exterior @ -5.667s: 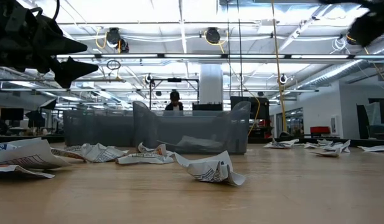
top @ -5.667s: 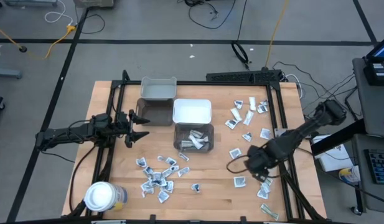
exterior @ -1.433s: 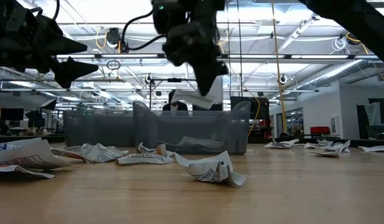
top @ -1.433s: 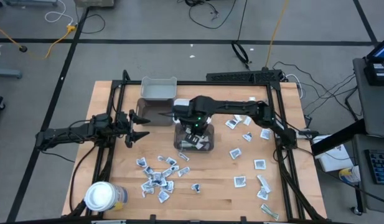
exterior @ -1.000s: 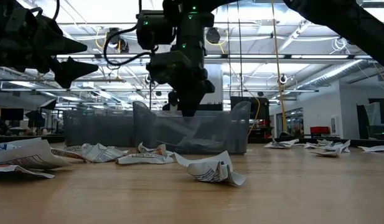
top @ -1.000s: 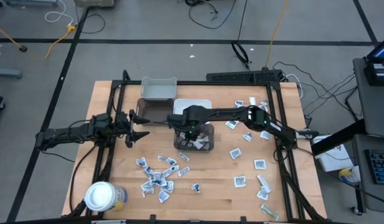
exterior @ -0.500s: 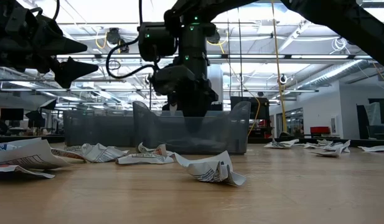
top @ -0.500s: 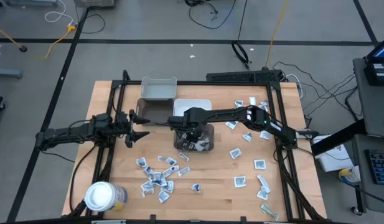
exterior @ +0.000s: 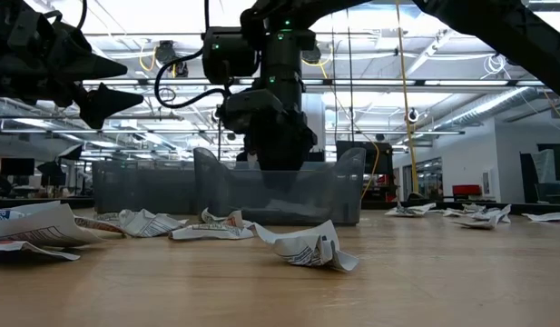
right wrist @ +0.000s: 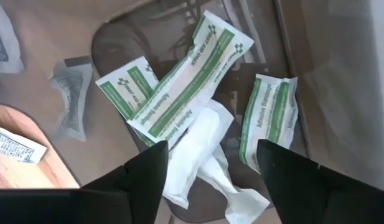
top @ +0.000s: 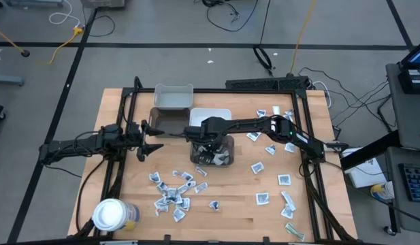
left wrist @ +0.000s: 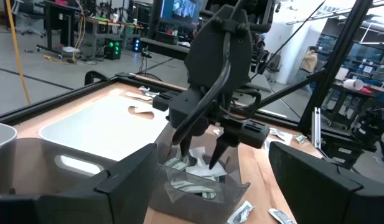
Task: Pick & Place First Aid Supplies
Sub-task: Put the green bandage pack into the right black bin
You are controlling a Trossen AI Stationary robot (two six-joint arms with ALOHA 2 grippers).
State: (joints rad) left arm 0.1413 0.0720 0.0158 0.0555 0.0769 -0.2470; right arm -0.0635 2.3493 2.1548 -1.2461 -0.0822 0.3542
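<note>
Over the clear bin [top: 212, 151], your right gripper [left wrist: 201, 152] has its fingers apart, so the white packet [right wrist: 198, 155] lies loose inside. Your left gripper [top: 152, 138] waits open beside the bins.

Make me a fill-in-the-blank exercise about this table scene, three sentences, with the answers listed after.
1. The right gripper hangs with its fingers spread over the clear ____, which holds green-striped packets.
2. The left gripper waits near the table's ____ edge.
3. The round jar with the white lid stands at the table's front ____ corner.

Missing words: bin; left; left
</note>
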